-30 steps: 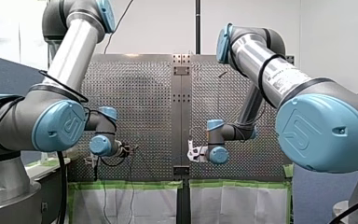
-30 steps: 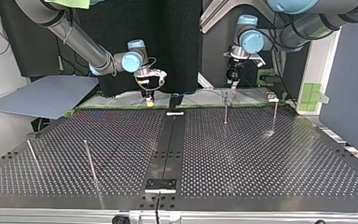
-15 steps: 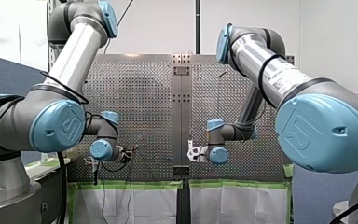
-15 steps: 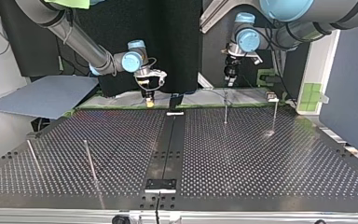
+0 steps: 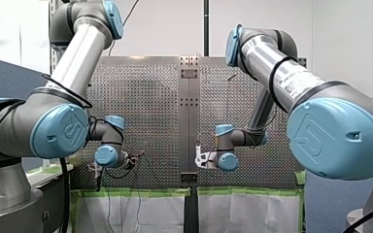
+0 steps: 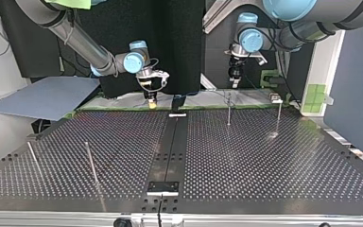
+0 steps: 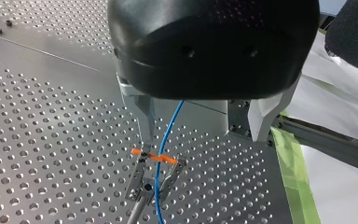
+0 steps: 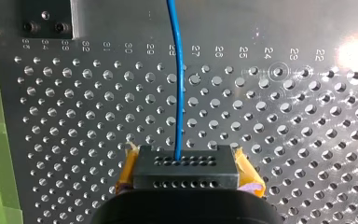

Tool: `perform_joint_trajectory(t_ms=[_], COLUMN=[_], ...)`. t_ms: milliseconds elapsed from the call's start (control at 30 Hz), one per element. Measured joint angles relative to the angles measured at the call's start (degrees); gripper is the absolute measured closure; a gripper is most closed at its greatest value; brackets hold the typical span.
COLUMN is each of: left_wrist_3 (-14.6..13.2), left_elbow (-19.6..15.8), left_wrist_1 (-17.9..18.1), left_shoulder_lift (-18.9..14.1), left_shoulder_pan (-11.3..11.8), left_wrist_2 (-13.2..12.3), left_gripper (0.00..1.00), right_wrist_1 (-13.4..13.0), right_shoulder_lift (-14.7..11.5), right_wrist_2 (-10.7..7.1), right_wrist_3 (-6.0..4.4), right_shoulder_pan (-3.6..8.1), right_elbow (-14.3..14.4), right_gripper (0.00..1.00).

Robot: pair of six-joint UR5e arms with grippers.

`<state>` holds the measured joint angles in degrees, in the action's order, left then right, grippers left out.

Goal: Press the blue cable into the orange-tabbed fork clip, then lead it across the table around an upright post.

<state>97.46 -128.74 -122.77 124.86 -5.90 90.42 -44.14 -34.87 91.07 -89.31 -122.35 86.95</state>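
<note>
The blue cable (image 7: pixel 166 135) runs down from under my left gripper (image 7: pixel 200 138) and lies between the prongs of the orange-tabbed fork clip (image 7: pixel 154 158). That gripper hangs open just above the clip, its metal fingers (image 7: pixel 144 116) wide on either side of the cable and touching nothing. My right gripper (image 8: pixel 186 175), with yellow pads, is shut on the blue cable (image 8: pixel 179 93), which leads straight ahead over the perforated plate. In the top view my right gripper (image 6: pixel 151 101) hangs at the far edge left of centre, and my left gripper (image 6: pixel 234 80) right of centre.
Two thin upright posts (image 6: pixel 229 111) (image 6: pixel 279 116) stand at the far right of the top view, two more (image 6: pixel 90 161) (image 6: pixel 33 158) lean at the near left. A dark centre strip (image 6: pixel 170 146) splits the table (image 6: pixel 264 161). Green tape (image 7: pixel 293 177) lines the plate's edge.
My left arm has lowered its gripper a little. My right arm has held still with the cable.
</note>
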Motion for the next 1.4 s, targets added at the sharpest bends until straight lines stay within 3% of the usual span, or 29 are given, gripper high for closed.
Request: perform_joint_trajectory(t_ms=[433, 600, 833, 1167, 1400], left_wrist_3=[0.43, 0.29, 2.75, 0.61, 3.62], left_elbow=[0.0, 0.05, 0.97, 1.22, 3.29], left_wrist_1=[-0.78, -0.92, -3.51, -4.31, -4.39], left_shoulder_lift=[-0.02, -0.02, -0.03, -0.02, -0.02], left_shoulder_pan=[-0.01, -0.06, -0.24, -1.12, -2.34], left_wrist_2=[0.1, -1.24, -2.52, -2.92, -3.39], left_gripper=[0.0, 0.0, 0.0, 0.0, 0.0], right_wrist_1=[0.02, 0.08, -0.03, -0.21, -0.31], right_shoulder_lift=[0.14, 0.22, 0.31, 0.43, 0.52], right_wrist_2=[0.0, 0.0, 0.0, 0.0, 0.0], right_wrist_3=[0.09, 0.18, 0.15, 0.01, 0.01], right_shoulder_pan=[0.0, -0.03, -0.04, -0.02, 0.01], right_elbow=[0.02, 0.02, -0.02, -0.02, -0.03], right_gripper=[1.0, 1.0, 1.0, 1.0, 1.0])
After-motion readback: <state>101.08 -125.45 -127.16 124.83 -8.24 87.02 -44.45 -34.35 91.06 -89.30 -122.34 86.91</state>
